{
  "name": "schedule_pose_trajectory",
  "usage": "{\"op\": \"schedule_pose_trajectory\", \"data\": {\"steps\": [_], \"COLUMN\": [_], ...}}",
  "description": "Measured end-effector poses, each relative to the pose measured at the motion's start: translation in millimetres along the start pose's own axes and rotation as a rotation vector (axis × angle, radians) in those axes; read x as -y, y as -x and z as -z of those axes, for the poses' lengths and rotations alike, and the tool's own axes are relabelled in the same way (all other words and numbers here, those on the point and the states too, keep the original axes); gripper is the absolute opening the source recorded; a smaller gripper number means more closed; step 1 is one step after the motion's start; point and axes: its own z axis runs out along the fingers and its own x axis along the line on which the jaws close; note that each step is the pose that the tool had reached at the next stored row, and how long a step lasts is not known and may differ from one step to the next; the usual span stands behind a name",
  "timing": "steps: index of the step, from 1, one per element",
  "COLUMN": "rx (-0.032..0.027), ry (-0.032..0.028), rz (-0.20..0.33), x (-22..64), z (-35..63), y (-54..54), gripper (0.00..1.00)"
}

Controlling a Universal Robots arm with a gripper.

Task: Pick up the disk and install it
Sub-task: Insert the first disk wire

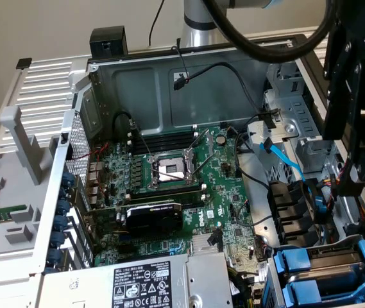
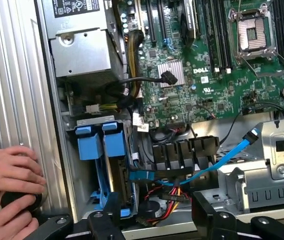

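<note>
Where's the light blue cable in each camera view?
Exterior view: the light blue cable slants down toward that view's right, just off the green motherboard.
Wrist view: the cable slants alongside the black ribbed holder.
Shared landmark: the CPU socket.

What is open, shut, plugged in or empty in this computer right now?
Computer case: open, insides showing.
Processor socket: empty.
Black cable plug: loose, not plugged in.
Blue carriers: both slotted in, side by side.
Gripper: jaws open, holding nothing.
Person's hands: resting on the ribbed panel beside the case.
</note>
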Motion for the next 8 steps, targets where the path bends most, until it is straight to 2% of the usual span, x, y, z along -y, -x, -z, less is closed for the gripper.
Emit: {"op": "schedule_pose_trajectory", "data": {"steps": [6, 8], "rx": [-0.0009, -0.0046], "ry": [0.0004, -0.0023], "rz": [-0.036, -0.044], "x": [4.2, 5.5], "z": [-3.9, -4.3], "y": [1.7, 2.9], "gripper": [0.67, 0.67]}}
